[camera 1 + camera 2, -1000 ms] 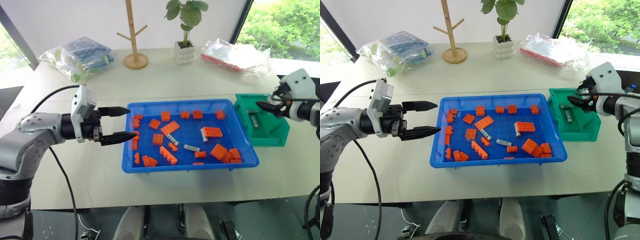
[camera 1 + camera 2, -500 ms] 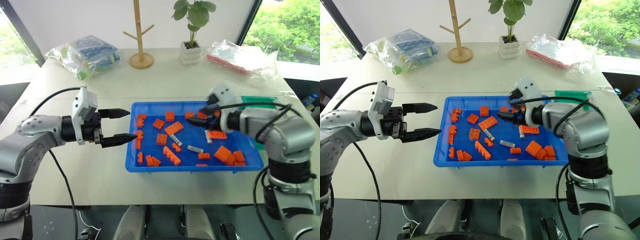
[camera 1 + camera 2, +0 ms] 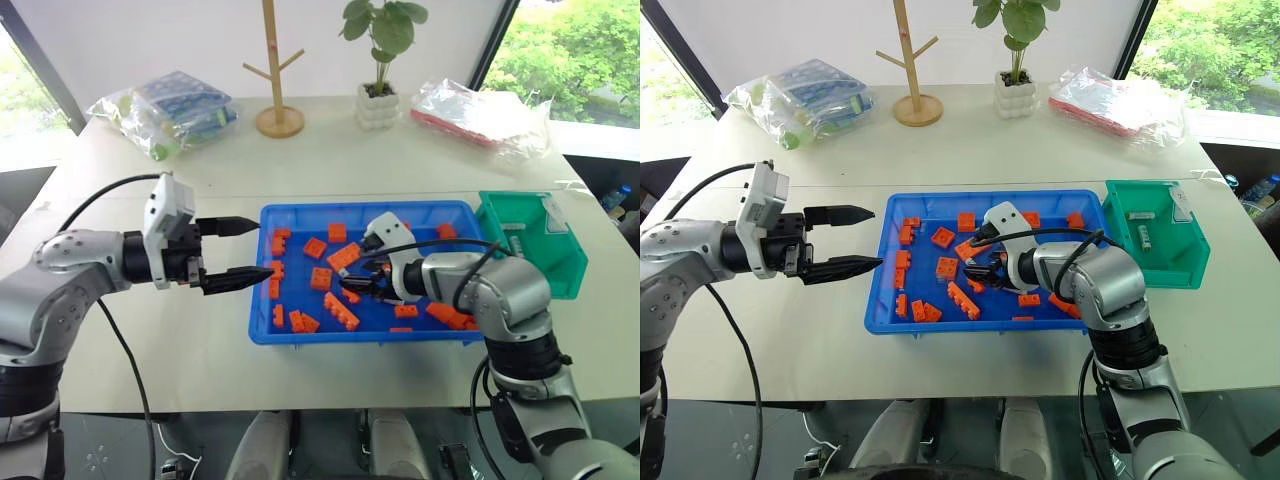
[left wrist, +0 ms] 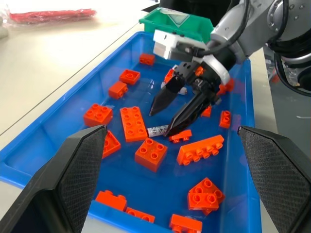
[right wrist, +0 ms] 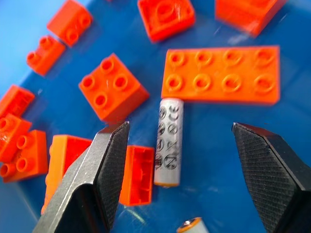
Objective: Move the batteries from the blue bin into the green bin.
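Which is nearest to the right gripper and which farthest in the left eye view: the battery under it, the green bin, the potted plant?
1. Battery, in the blue bin, right at the right gripper.
2. Green bin, off to its right.
3. Potted plant, at the table's far side.

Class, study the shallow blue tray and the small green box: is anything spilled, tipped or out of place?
Nothing stands out. The orange toy bricks and silver-grey batteries lie inside the shallow blue plastic tray, and the small teal-green plastic box stands upright beside it.
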Motion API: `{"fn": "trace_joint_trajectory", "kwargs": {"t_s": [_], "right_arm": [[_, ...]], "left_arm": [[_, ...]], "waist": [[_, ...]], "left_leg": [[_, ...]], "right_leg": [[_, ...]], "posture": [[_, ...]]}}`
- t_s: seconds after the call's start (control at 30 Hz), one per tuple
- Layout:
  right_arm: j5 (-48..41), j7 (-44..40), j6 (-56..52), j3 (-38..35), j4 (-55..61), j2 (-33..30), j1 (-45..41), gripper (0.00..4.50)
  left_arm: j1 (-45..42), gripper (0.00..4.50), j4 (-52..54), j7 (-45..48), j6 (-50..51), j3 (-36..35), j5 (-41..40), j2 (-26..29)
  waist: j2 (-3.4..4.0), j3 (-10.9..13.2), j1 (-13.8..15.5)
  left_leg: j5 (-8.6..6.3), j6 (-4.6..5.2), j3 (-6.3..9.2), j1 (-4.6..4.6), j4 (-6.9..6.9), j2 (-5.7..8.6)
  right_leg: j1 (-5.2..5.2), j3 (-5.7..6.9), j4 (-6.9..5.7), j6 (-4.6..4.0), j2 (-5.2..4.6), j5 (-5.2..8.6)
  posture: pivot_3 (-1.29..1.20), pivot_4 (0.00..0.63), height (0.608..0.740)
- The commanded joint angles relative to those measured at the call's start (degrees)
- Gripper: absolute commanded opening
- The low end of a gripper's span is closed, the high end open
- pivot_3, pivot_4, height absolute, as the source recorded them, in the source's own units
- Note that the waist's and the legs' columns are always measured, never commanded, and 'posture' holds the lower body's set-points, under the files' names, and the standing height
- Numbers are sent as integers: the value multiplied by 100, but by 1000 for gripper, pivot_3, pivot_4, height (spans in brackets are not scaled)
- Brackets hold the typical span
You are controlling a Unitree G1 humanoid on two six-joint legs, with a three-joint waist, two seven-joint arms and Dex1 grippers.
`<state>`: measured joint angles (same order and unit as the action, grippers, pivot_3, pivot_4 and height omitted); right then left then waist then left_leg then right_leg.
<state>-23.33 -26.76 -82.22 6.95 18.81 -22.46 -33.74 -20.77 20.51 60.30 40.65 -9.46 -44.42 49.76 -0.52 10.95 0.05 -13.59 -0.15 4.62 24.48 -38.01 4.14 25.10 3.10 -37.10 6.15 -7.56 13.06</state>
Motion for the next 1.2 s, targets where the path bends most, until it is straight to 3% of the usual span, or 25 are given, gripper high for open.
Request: {"fn": "trace_joint_trajectory", "kwargs": {"t_s": [0.03, 0.13, 0.3, 0.57, 0.8, 0.93, 1.1, 1.17, 1.2], "right_arm": [[21, 30, 277, 117, -60, -1, -19, 3431], [118, 46, 537, 271, -227, -64, 0, 2503], [79, 48, 630, 297, -271, -93, -13, 50], [-276, -44, 211, -477, 61, -265, -493, 62], [-138, -225, 440, -1847, -705, -1978, -1133, 62], [-18, -502, 891, -2273, -1417, -2949, -802, 62], [86, -622, 1248, -2446, -1588, -3432, -105, 62], [36, -613, 1208, -2561, -1510, -3412, 159, 1078], [60, -605, 1271, -2568, -1469, -3422, 297, 1341]], "left_arm": [[-66, 4500, 85, 6, -71, -185, -31, 92], [-63, 4500, 100, -24, -66, -204, -38, 78], [-104, 4500, 61, -37, -75, -196, -41, 69], [-154, 4500, -37, 1, -152, -138, 7, 34], [-191, 4500, -112, 67, -256, -30, 81, -19], [-254, 4500, -210, 144, -321, 32, 148, -64], [-364, 4500, -327, 215, -400, 130, 221, -120], [-413, 4500, -363, 241, -433, 179, 255, -148], [-439, 4500, -377, 247, -435, 192, 265, -162]], "waist": [[0, 0, -19], [0, 0, -73], [-1, 0, -87], [0, 0, -81], [-1, 2, 19], [-2, 3, 53], [-2, 3, 22], [-2, 3, 4], [-2, 3, 5]], "left_leg": [[0, 0, 0, 0, 0, 0], [0, 0, 1, -2, 0, 0], [0, 0, 1, -4, 0, -2], [0, 0, 1, -4, 0, -2], [-2, 3, 2, -1, 0, 1], [-3, 5, -5, -1, 3, 0], [-4, 7, -14, -2, 1, -3], [-4, 7, -13, -3, 2, -7], [-4, 7, -13, -3, 2, -7]], "right_leg": [[0, 0, 0, 0, 0, 0], [-2, 1, 0, 0, 1, 0], [-2, 0, -2, 0, 2, 0], [-2, 0, -2, 0, 3, 0], [-8, 7, 6, 4, -1, 3], [-10, 7, 11, 4, -3, 4], [-9, 4, 11, 4, -8, 4], [-9, 4, 10, 3, -6, 4], [-9, 4, 10, 4, -6, 4]], "posture": [[0, 150, 693], [0, 150, 693], [0, 150, 693], [0, 150, 693], [0, 150, 693], [0, 150, 693], [0, 150, 693], [0, 150, 693], [0, 150, 693]]}}
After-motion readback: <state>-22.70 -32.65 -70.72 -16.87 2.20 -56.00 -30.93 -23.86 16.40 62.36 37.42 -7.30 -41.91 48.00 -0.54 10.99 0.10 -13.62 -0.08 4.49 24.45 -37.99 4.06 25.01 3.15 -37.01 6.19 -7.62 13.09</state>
